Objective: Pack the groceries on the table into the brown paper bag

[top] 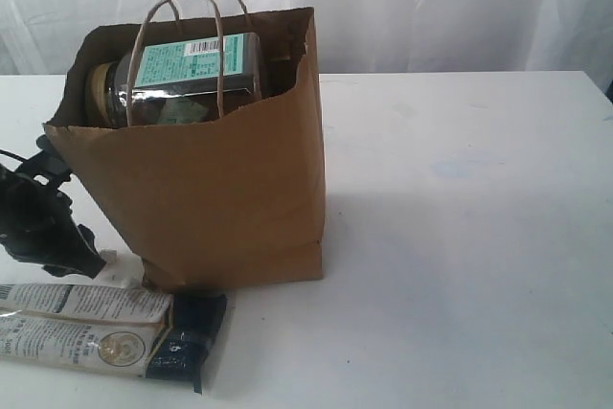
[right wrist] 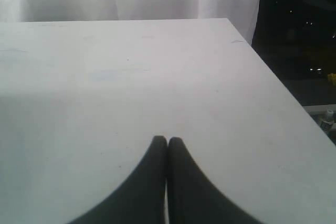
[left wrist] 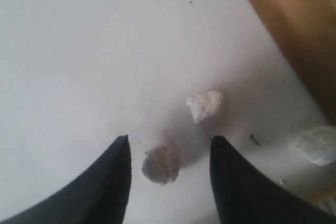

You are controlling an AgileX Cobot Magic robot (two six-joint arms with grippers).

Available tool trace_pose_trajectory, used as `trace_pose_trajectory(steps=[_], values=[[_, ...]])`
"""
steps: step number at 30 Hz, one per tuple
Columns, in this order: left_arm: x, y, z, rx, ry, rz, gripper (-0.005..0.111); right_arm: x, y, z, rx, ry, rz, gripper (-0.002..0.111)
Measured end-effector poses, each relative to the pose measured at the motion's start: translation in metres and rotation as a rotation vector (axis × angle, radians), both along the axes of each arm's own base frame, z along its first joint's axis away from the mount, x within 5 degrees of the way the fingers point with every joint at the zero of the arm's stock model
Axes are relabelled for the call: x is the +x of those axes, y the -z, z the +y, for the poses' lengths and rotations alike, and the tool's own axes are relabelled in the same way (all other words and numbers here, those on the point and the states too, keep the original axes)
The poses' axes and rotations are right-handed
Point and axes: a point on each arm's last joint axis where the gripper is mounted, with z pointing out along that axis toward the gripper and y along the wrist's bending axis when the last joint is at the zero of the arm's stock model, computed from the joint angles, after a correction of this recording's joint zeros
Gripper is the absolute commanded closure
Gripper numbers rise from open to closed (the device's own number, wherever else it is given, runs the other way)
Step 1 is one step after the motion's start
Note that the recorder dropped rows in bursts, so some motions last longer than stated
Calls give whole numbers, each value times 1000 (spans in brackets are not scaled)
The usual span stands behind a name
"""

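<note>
The left gripper point(left wrist: 169, 139) hangs low over the worktop point(left wrist: 79, 51) with its jaws spread. Its wrist view shows a small pale scrap point(left wrist: 160, 164) lying on the worktop between the tips and a second scrap point(left wrist: 206, 106) just beyond; the exterior view does not show these clearly. The brown paper bag point(top: 220, 179) stands upright just beside this gripper, with a jar point(top: 113, 93) and a teal-labelled pack point(top: 196, 64) showing over its rim. The long white-black twin packet point(top: 91, 329) lies flat in the near left of the exterior view, close to both gripper and bag. The right gripper point(right wrist: 167, 141), seen only in its own view, has its jaws pressed together above open worktop near a corner edge. To the right of the bag the worktop is open.
</note>
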Motion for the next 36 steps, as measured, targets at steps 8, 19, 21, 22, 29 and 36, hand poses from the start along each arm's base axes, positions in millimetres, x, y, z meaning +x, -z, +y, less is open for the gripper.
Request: trace_pose_trajectory(steps=[8,19,21,22,29,36], values=[[-1,2,0,5,9,14,70,0,0,0,0,0,0,108],[3,-9,-2,7,45,71,107,0,0,0,0,0,0,108],[8,-19,-3,3,45,108,107,0,0,0,0,0,0,108],[11,-26,-4,6,41,126,107,0,0,0,0,0,0,108],[11,-84,2,52,-46,144,107,0,0,0,0,0,0,108],[-19,-159,-2,-92,-72,-56,107,0,0,0,0,0,0,108]])
